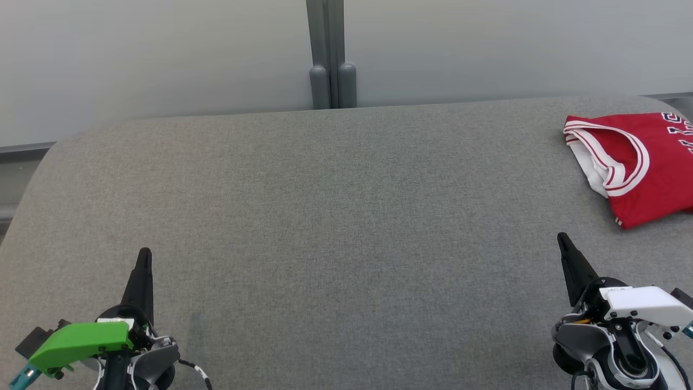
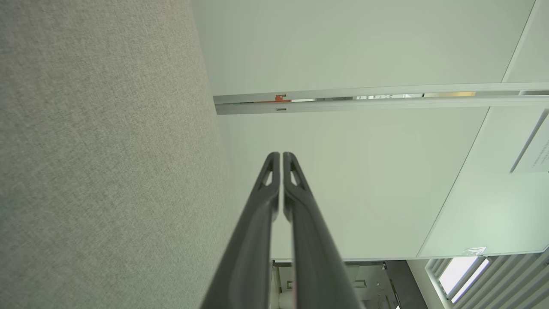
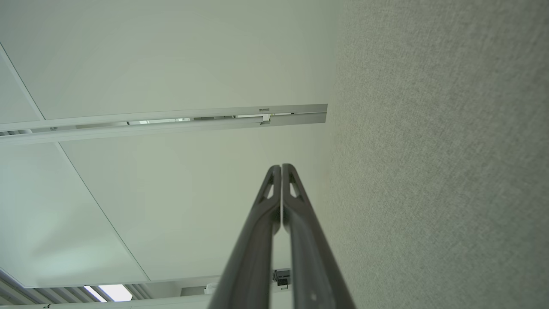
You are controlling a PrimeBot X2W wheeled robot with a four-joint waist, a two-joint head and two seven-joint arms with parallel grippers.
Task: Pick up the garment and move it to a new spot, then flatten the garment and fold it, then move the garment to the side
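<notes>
The garment (image 1: 647,165) is a red jersey with white trim, lying folded at the far right of the grey table (image 1: 335,206), partly cut off by the frame edge. At the lower left my left gripper (image 1: 144,255) is shut, with nothing in it. In the left wrist view its fingertips (image 2: 281,155) meet against the pale wall. My right gripper (image 1: 562,238) at the lower right is also shut and holds nothing, a short way in front of the garment. The right wrist view shows its tips (image 3: 281,167) pressed together.
A pale partition wall with a grey vertical post (image 1: 330,54) stands behind the table's far edge. The fabric tabletop stretches bare between the two grippers and out to the left.
</notes>
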